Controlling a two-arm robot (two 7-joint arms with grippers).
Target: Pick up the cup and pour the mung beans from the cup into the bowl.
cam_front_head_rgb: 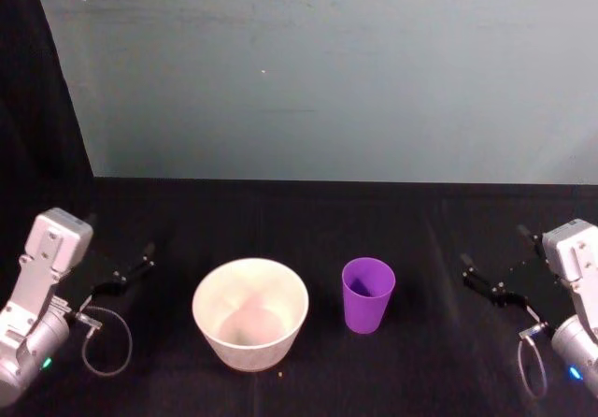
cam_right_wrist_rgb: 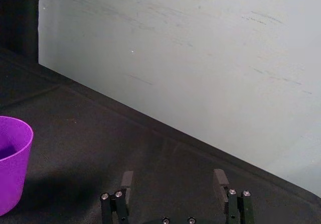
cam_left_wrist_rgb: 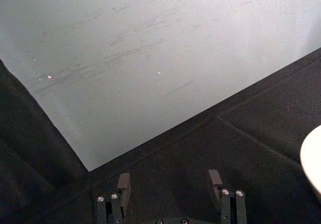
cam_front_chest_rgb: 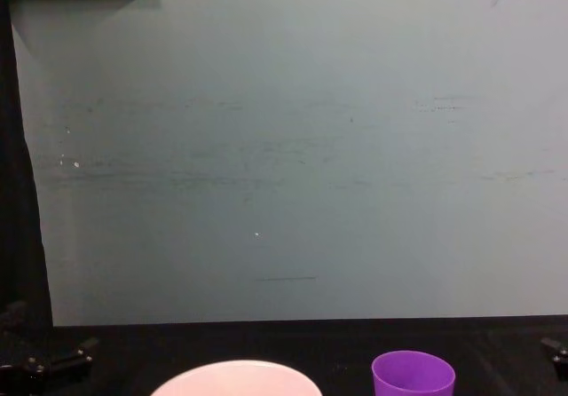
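Two vessels stand upright on the black cloth table (cam_front_head_rgb: 420, 221), side by side with a small gap between them. The bowl (cam_front_head_rgb: 245, 353) is wide, round and white, with a smooth pale rim and matte walls tapering to a narrower base; its inside looks bare. To its right stands the cup (cam_front_head_rgb: 367, 294), a plain purple plastic tumbler with no handle that flares towards the rim (what it holds lies in shadow and cannot be told). The left gripper (cam_front_head_rgb: 126, 269) hangs over the cloth well left of the bowl, its two dark, blocky fingers (cam_left_wrist_rgb: 124, 184) spread apart and holding nothing. The right gripper (cam_front_head_rgb: 493, 247) is well right of the cup, fingers likewise parted and empty. Behind the table rises a flat grey-green wall (cam_front_head_rgb: 327, 71), faintly scuffed.
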